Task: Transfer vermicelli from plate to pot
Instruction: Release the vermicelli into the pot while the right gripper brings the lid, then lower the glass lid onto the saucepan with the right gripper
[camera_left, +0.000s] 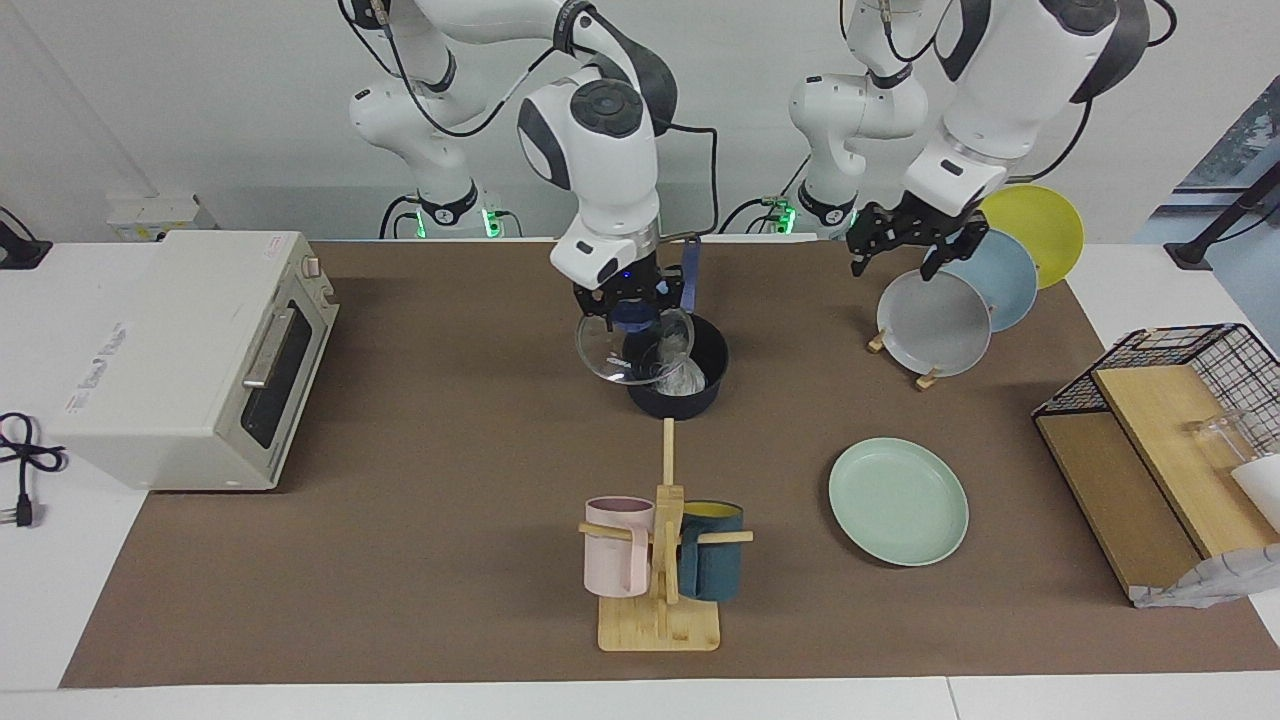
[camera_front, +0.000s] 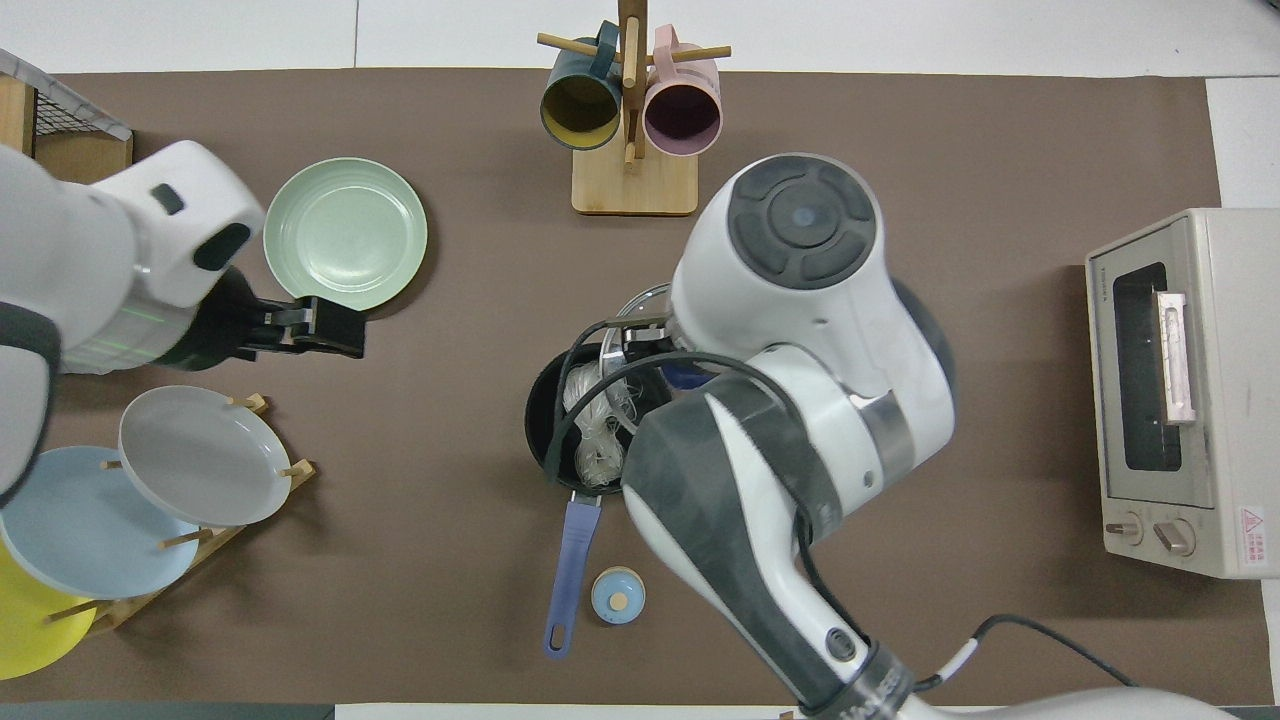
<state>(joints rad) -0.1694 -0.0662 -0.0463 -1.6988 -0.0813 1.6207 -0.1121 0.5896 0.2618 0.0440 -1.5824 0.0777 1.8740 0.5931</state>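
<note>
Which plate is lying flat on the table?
The mint-green plate, empty, toward the left arm's end. The grey plate, blue plate and yellow plate stand on edge in the wooden rack.

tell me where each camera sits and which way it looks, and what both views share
Facing view: high across the table, looking at the robots; both arms show partly at the top, right gripper holding a glass lid over the pot.
Overhead view: high above the robots' end, looking steeply down; the right arm enters from the bottom, the left arm from the left, left gripper beside the plate.
Shared: pot, vermicelli, plate, mug stand, toaster oven.
</note>
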